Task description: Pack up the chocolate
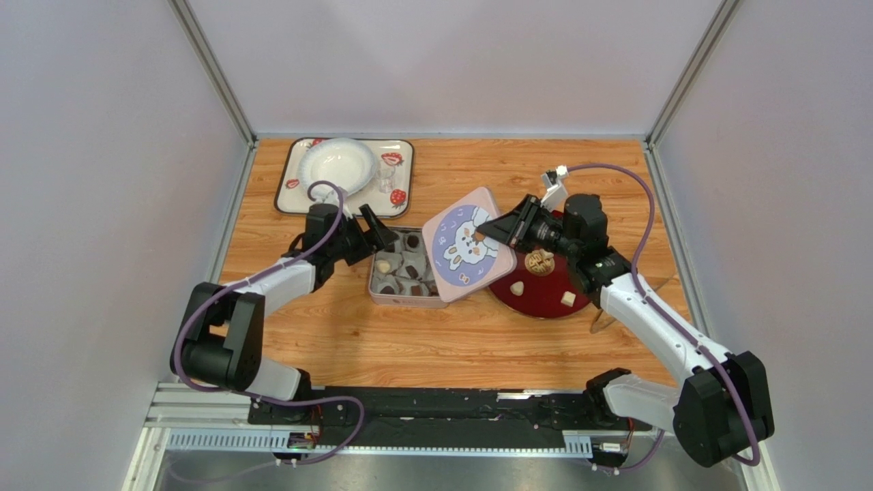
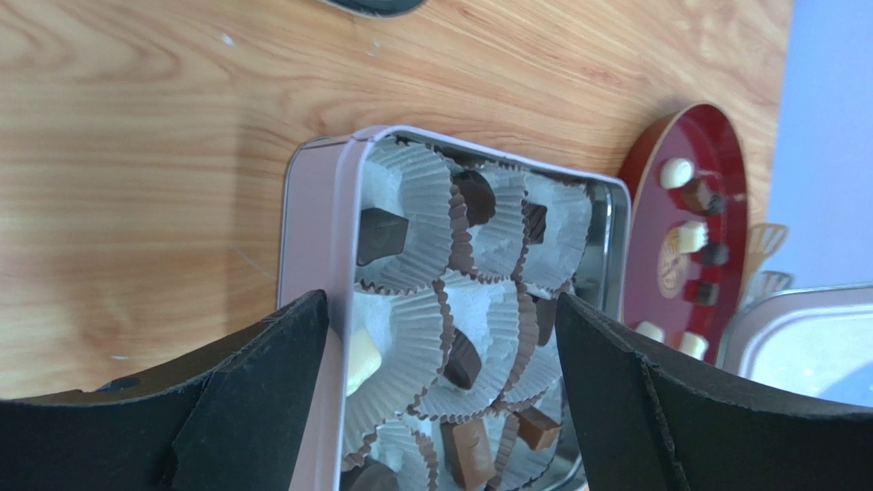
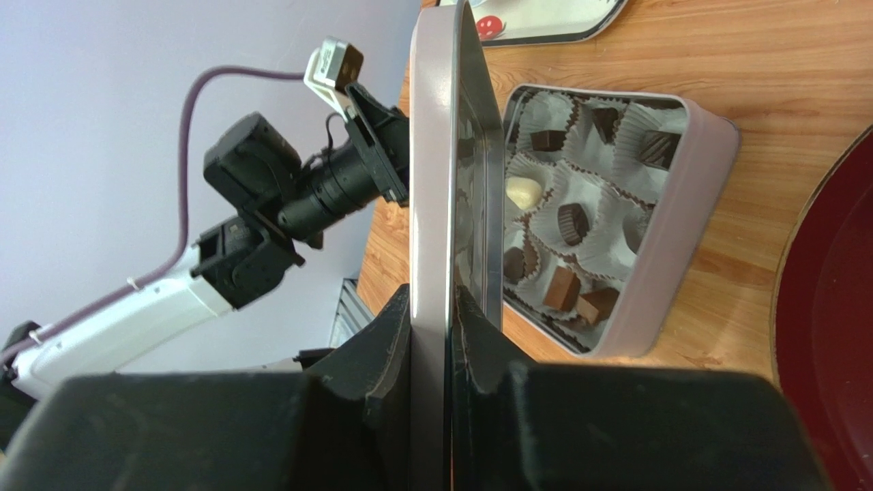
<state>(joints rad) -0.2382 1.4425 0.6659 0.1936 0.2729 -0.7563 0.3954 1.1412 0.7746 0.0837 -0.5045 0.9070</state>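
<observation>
Pinch choc (image 2: 381,233) gently by sides: prob. light, brittle. Straddling tin (image 2: 307,205) w/ L jaws wide; gripping lid (image 3: 430,153) edge w/ R jaws.

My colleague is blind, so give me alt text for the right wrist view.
The right gripper clamps the pink lid, seen edge-on, beside the open tin of dark chocolates and one white piece in paper cups. The left arm shows beyond the lid.

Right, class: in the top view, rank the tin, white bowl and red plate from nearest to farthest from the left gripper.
1. Tin, right at the left gripper.
2. White bowl, behind it, far left.
3. Red plate, off to the right.
</observation>
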